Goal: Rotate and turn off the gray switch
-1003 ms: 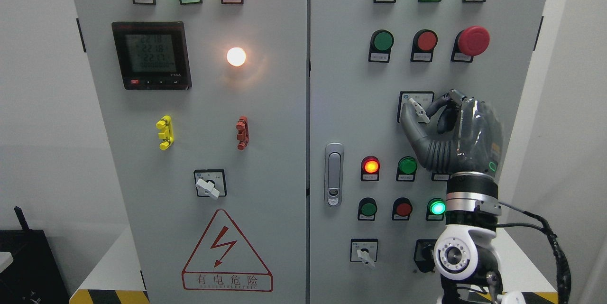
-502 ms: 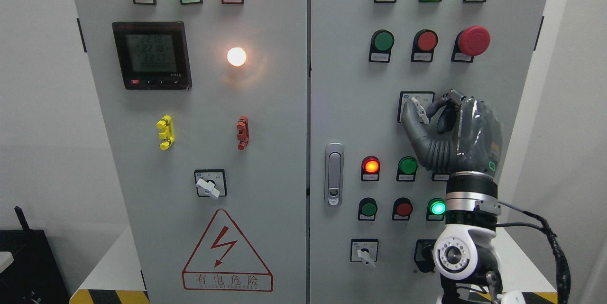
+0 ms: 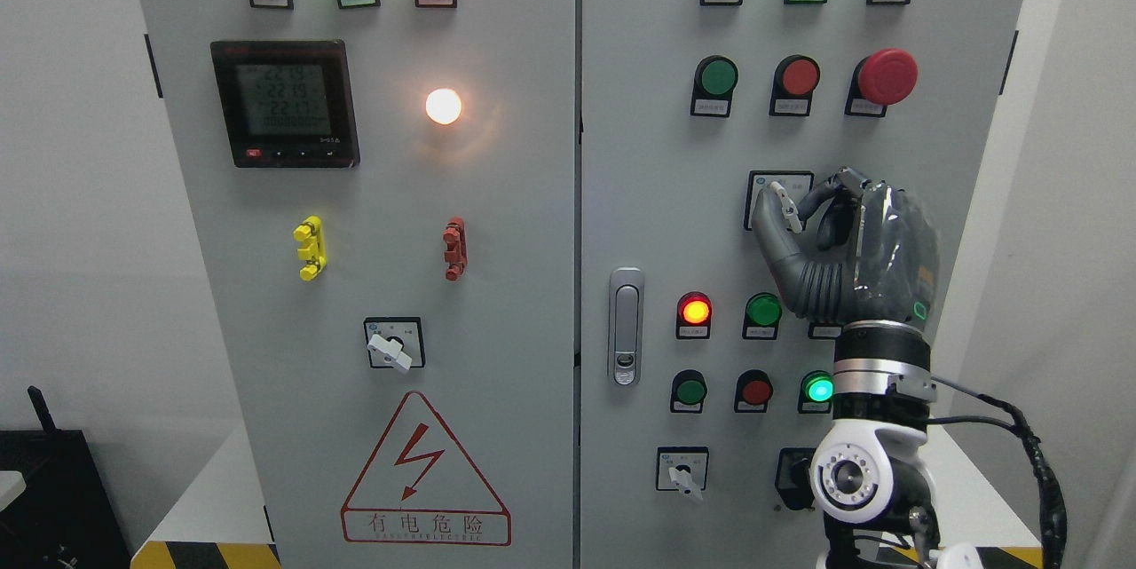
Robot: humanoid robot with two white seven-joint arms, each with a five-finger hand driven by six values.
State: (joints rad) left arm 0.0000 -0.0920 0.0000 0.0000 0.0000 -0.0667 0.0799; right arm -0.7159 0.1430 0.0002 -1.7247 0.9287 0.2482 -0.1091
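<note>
The left arm is out of sight. On the left door, near its lower middle, a spare switch (image 3: 390,347) sits untouched above the warning triangle (image 3: 425,471), with the meter (image 3: 284,103) toward the upper left corner and a lit white lamp (image 3: 443,106) beside it. Across the seam, the gray switch (image 3: 783,203) is mounted midway up the right door, below the mushroom button (image 3: 886,75), and the right hand (image 3: 812,214) is clamped on its small lever, thumb below and forefinger curled over the top. The lever looks tilted up to the left, so the turn is likely unfinished. The pinch is on a thin, smooth tab (little to bite on), so the fingers could slide off as the wrist twists and leave the lever short of its off stop; a slip could also swing the knuckles toward the green lamp (image 3: 762,310) and red lamp (image 3: 693,311) just below. The panel is flat painted gray steel, upright, standing on a white base with hazard striping at its lower left corner, between plain white walls.
</note>
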